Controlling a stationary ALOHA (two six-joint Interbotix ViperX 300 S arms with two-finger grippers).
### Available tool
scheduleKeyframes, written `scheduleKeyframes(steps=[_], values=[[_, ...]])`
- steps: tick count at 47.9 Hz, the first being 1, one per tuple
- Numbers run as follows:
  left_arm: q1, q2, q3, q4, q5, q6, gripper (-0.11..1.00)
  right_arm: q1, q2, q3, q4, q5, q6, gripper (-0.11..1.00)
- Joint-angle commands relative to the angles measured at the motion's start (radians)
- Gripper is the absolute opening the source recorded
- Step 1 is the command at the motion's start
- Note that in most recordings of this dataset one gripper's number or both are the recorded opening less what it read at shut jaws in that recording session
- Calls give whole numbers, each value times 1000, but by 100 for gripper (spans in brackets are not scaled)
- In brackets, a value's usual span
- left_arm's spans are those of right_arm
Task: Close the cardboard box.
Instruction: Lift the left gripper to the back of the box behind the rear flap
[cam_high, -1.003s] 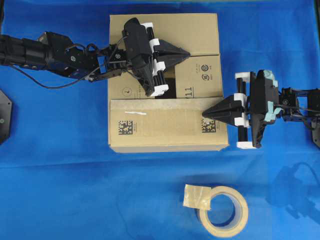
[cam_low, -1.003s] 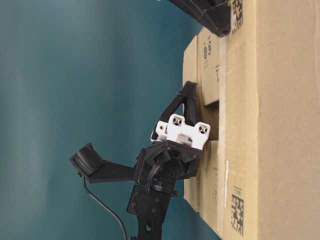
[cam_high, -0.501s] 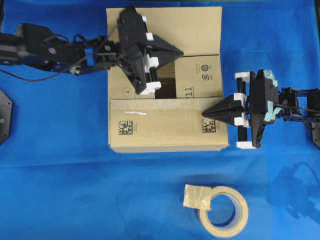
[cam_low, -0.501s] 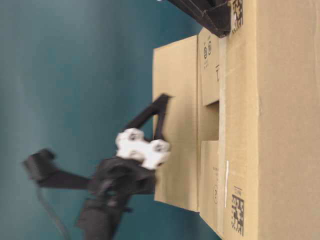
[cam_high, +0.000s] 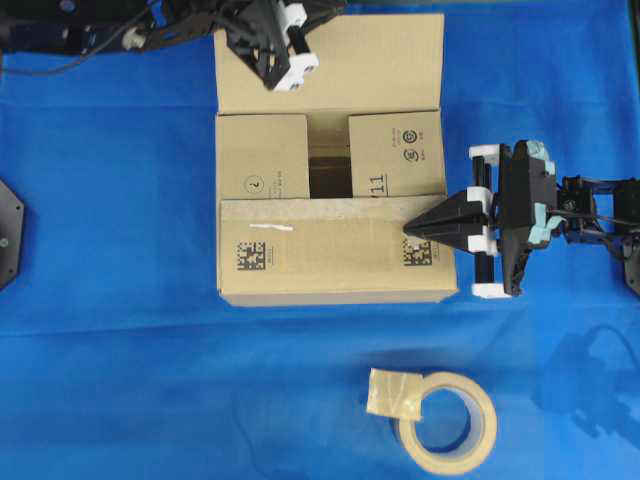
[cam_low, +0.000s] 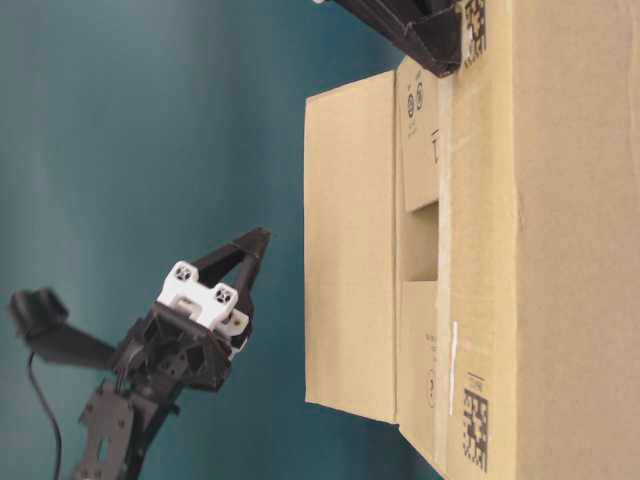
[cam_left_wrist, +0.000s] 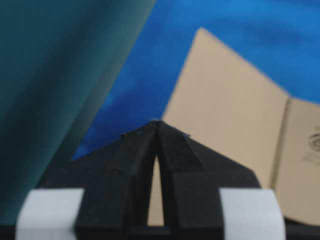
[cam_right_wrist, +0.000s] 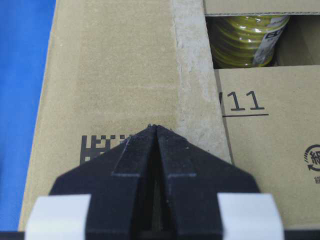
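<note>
Large brown corrugated cardboard box (cam_high: 330, 170): right inner flap (cam_right_wrist: 270, 145) carries the printed number "11", underlined, with round symbol marks beside it, too small to read. Left inner flap (cam_high: 263, 172) bears a small circled mark, illegible. Near flap (cam_high: 330, 255) shows two square printed codes (cam_high: 250, 255), not decipherable. Yellow coil (cam_right_wrist: 247, 32) inside the box has a label, unreadable.

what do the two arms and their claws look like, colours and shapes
Both arms are black, with exposed black cables. The left claw and the right claw each have black triangular fingers tapering to a point, mounted on white blocks. The right arm's wrist housing also carries pale teal patches; none shows on the left.
</note>
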Motion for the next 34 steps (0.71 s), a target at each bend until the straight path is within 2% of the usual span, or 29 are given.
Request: scheduleKeyframes(steps=[1, 15, 21, 27, 34], values=[[20, 12, -87, 0, 101, 6, 0, -5, -2, -9, 3, -2, -2, 0], [60, 121, -305, 8, 502, 17, 0, -5, 0, -11, 3, -3, -2, 0], [69, 160, -382, 8, 640, 72, 0, -5, 2, -12, 3, -5, -2, 0], [69, 186, -437, 5, 736, 101, 0, -5, 3, -12, 3, -8, -2, 0], [66, 198, -462, 0, 796, 118, 0, -6, 3, -12, 3, -8, -2, 0]])
